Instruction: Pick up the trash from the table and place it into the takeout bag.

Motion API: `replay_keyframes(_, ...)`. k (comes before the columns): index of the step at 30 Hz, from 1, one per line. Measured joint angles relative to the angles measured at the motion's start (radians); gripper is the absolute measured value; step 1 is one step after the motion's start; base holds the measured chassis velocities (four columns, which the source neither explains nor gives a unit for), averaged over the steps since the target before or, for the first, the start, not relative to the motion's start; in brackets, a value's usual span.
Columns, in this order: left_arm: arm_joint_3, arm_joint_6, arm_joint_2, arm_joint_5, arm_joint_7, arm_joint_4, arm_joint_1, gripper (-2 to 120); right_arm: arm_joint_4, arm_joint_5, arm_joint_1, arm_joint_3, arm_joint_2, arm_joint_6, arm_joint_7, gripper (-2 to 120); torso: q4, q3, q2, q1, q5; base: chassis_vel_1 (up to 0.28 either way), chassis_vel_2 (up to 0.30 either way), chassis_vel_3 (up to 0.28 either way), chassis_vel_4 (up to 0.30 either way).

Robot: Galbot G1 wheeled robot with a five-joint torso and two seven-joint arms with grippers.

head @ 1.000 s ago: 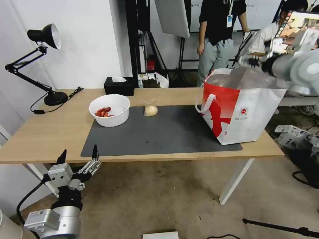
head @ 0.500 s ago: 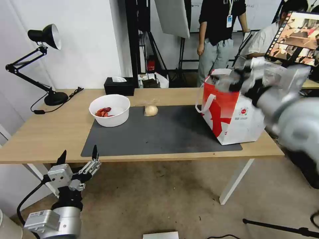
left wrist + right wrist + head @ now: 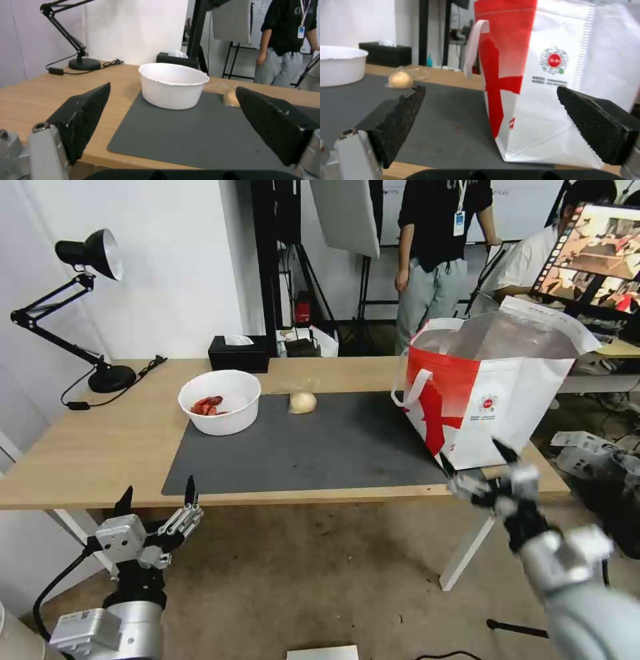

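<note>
On the table (image 3: 100,447) a white bowl (image 3: 219,401) with red shells stands at the dark mat's (image 3: 320,453) far left corner. A yellowish ball in clear wrap (image 3: 303,402) lies beside it on the mat. The red-and-white takeout bag (image 3: 487,393) stands open at the table's right end. My left gripper (image 3: 157,493) hangs open and holds nothing, above table height just in front of the front edge, facing the bowl (image 3: 171,86) and the ball (image 3: 230,98). My right gripper (image 3: 475,463) is open and holds nothing, at the front edge just before the bag (image 3: 553,75).
A black tissue box (image 3: 239,352) sits at the table's back edge, and a black desk lamp (image 3: 100,313) stands at the far left. Behind the table are stands, a screen and people. Bare floor lies in front of the table.
My right arm has swung from above and behind the bag down to the table's front right edge. The left arm has hardly moved.
</note>
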Motion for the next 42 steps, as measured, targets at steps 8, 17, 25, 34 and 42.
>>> replay_keyframes(8, 0.007, -0.006, -0.003, 0.010, 0.004, 0.000, 0.009, 100, 0.005, -0.045, -0.016, -0.007, 0.078, 0.040, 0.002, 100, 0.0002, 0.000, 0.000, 0.000, 0.0001, 0.000, 0.000, 0.000, 0.000)
replay_keyframes(17, 0.007, -0.009, -0.003, 0.012, 0.005, 0.000, 0.010, 100, 0.009, -0.031, 0.002, -0.011, 0.073, 0.022, 0.011, 100, 0.0003, 0.000, 0.000, 0.000, 0.0001, 0.000, 0.000, 0.000, 0.000)
replay_keyframes(25, 0.007, -0.009, -0.002, 0.013, 0.006, 0.000, 0.010, 100, 0.010, 0.026, 0.026, -0.014, 0.048, -0.023, 0.016, 100, 0.0000, 0.000, 0.000, 0.000, 0.0003, 0.000, 0.000, 0.000, 0.000)
replay_keyframes(34, 0.005, -0.011, -0.007, 0.014, 0.006, 0.000, 0.017, 100, -0.057, 0.215, 0.280, -0.126, -0.122, -0.160, 0.038, 100, 0.0002, 0.000, 0.000, 0.000, 0.0005, 0.000, 0.000, 0.000, 0.000)
replay_keyframes(42, 0.007, -0.032, -0.032, 0.042, 0.006, 0.000, 0.039, 100, -0.259, 0.353, 0.727, -0.405, -0.221, -0.264, -0.007, 100, 0.0003, 0.000, 0.000, 0.000, 0.0003, 0.000, 0.000, 0.000, 0.000)
